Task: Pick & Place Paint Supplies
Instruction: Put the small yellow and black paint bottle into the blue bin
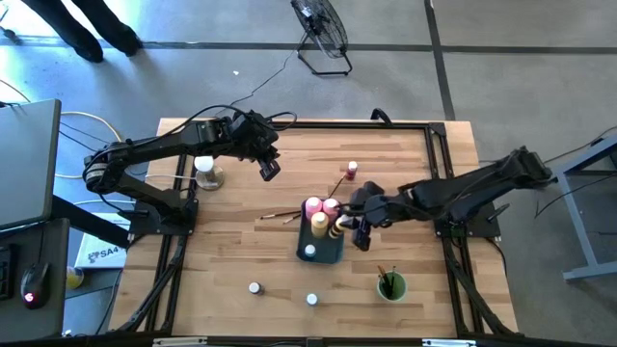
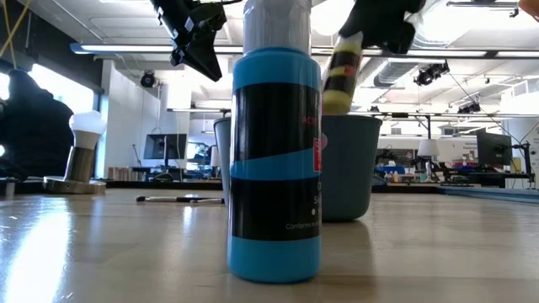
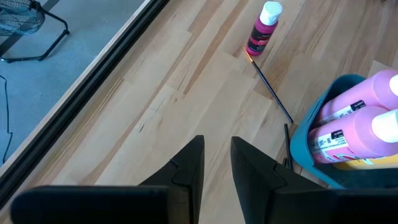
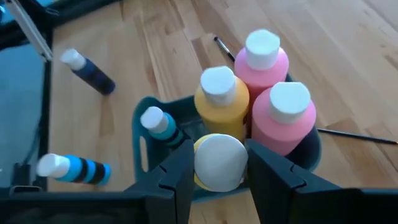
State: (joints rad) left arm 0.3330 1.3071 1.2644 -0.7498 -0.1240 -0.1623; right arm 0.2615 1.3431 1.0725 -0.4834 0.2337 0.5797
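My right gripper (image 4: 217, 171) is shut on a yellow squeeze bottle (image 2: 340, 77) with a white cap and holds it just above the blue-grey tray (image 1: 333, 254). Two pink bottles (image 4: 267, 59), another yellow one (image 4: 221, 96) and a small teal one (image 4: 159, 126) stand in the tray. A magenta bottle (image 3: 264, 28) stands and a thin paintbrush (image 3: 270, 93) lies on the table beyond the tray. My left gripper (image 1: 269, 170) hangs raised over the table's far left part, its fingers (image 3: 186, 174) a little apart with nothing between them. My right gripper pinches the yellow bottle's upper body (image 4: 199, 179), just under its white cap (image 4: 219, 160), between its two fingers. The fingers slant down from the table's right side. The bottle hangs below them, slightly tilted, its bottom (image 2: 335, 108) just above the tray's rim.
A blue-and-black bottle (image 2: 274, 160) stands near the front edge, and another small bottle (image 1: 254, 287) stands to its left. A round green cup (image 1: 390, 286) holding brushes stands at the front right. More brushes (image 1: 282, 215) lie left of the tray. A white bulb-shaped object (image 1: 205, 172) stands at the far left.
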